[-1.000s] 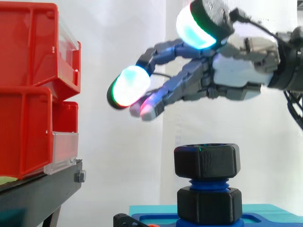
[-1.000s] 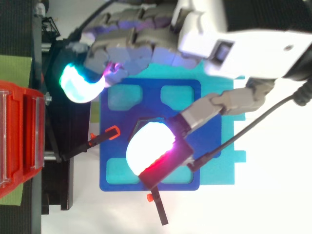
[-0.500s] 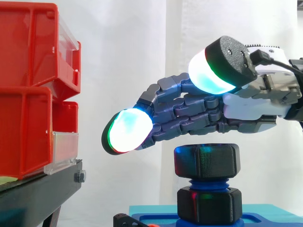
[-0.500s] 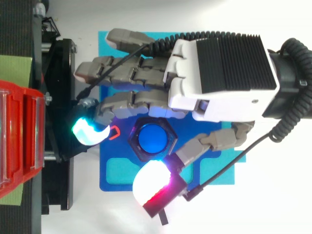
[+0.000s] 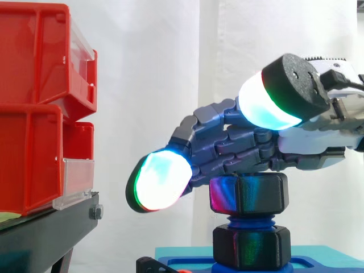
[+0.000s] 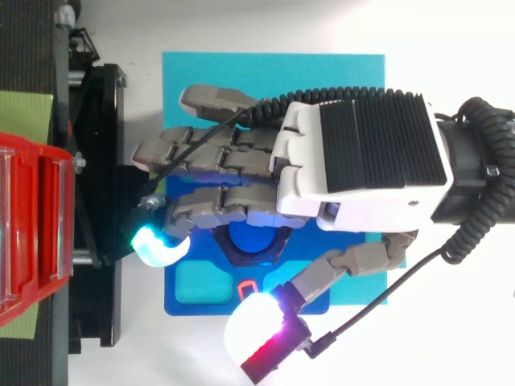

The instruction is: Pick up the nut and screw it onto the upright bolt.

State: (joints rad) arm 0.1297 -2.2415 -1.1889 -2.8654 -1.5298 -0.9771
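Note:
A black hex nut (image 5: 250,193) sits on top of the upright blue bolt (image 5: 248,219), above a second black nut (image 5: 248,248) at the bolt's foot. In the top view the bolt's blue end (image 6: 251,241) shows inside the nut's rim. My hand (image 5: 239,149) hovers palm down just over the nut, open. Its long fingers reach past the nut on the far side, and the thumb pad (image 5: 267,105) floats above the near side. From above, the hand (image 6: 362,161) covers much of the fixture, and its fingers overlap the nut's upper edge.
The bolt stands in a blue plate (image 6: 193,285) on a cyan mat (image 6: 273,68). Stacked red bins (image 5: 34,102) rest on a black stand (image 5: 45,227) to the left, close to my fingertips. White curtain hangs behind.
My hand has dropped from well above the nut to just over it. The thumb has swung clear of the bolt's top, which now shows from above.

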